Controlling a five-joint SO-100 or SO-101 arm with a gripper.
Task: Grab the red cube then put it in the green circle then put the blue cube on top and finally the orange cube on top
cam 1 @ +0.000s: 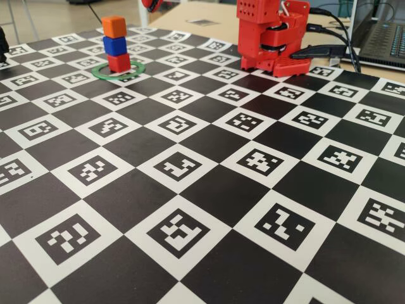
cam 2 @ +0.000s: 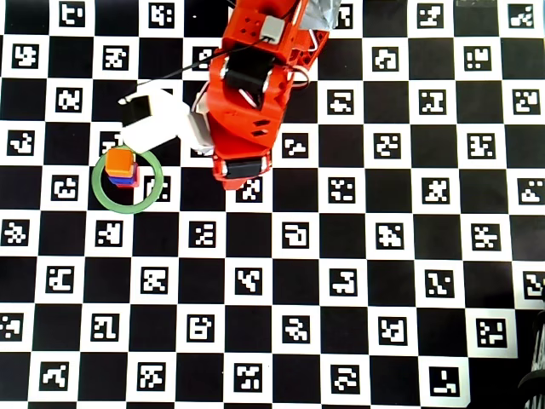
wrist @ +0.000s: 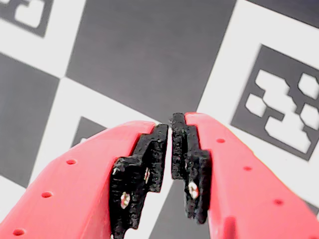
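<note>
Standing well off to the left of the hand in the fixed view, the tower is sitting complete: the red cube (cam 1: 119,62) is resting on the worktop (cam 1: 209,190) inside the green circle (cam 1: 101,73), the blue cube (cam 1: 114,45) is sitting on it, and the orange cube (cam 1: 114,26) is crowning the pile. That order is matching what the task asks for, so I am judging the stacking done and nothing left to lift. In the overhead view the pile is sitting toward the upper left of the ring, not centred, with the orange face hiding most of what lies beneath. Moving rightward, the arm (cam 1: 272,35) is folding back over its base, well apart from the tower, probably so as not to knock it. In the wrist view the hand (wrist: 171,130) is looking down at bare checkered board, its black pads (wrist: 149,164) standing nearly together with only a thin slit between them and gripping nothing. Counting up: one red cube, one blue, one orange, one green ring, one arm.
</note>
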